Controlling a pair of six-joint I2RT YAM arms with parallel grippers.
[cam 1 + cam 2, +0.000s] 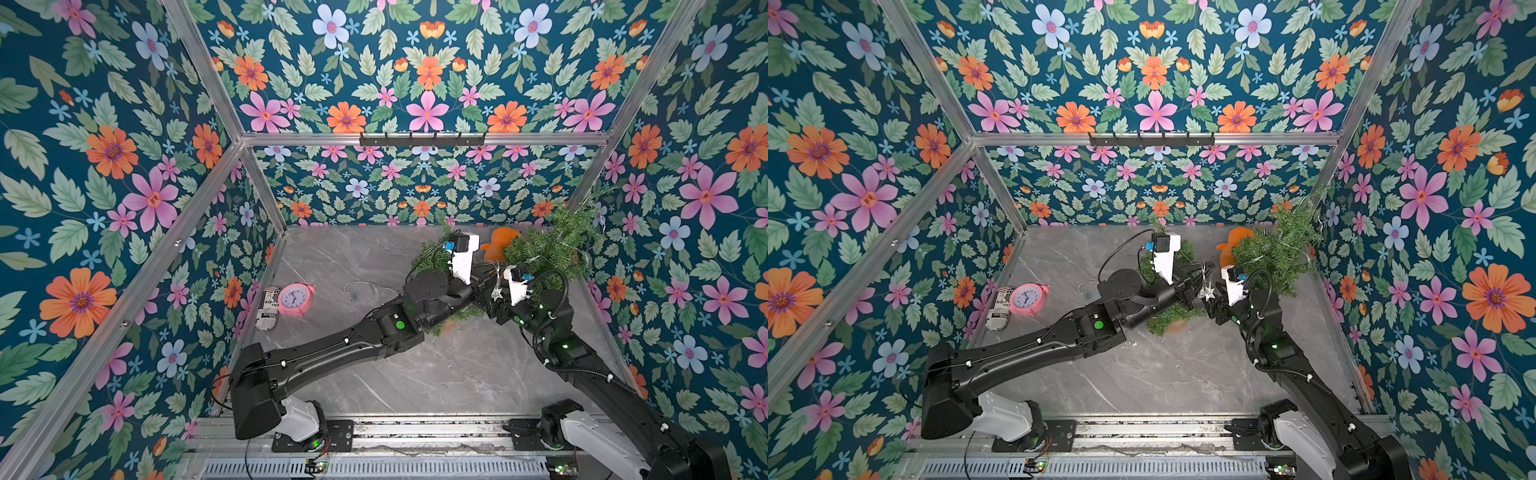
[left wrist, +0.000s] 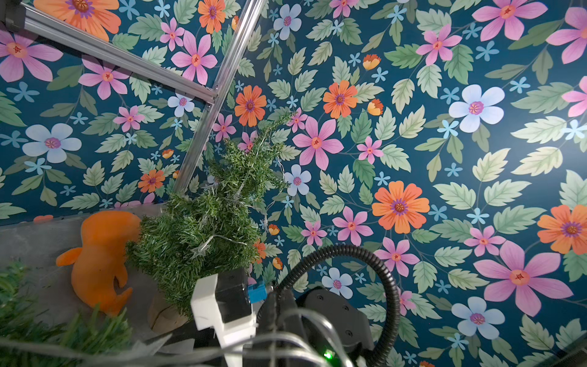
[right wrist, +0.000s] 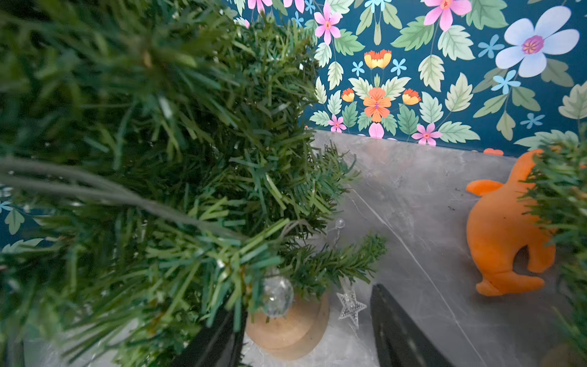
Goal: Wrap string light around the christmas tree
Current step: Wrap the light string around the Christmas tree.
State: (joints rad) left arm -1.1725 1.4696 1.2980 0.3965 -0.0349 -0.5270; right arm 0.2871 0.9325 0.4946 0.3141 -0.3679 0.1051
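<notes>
On the grey marble table (image 1: 374,374), a christmas tree (image 1: 557,245) stands in the far right corner, string light (image 2: 219,237) draped over it; a second tree (image 1: 1167,320) sits under the left arm's wrist; an orange toy (image 1: 496,243) lies between them; the left gripper (image 1: 1198,282) is pinched together on the light's wire; the right gripper (image 1: 1212,302) has its jaws apart around a dangling clear star (image 3: 351,306).

Evenly bright; nearest christmas tree (image 3: 127,143) blurred, probably defocused.
</notes>
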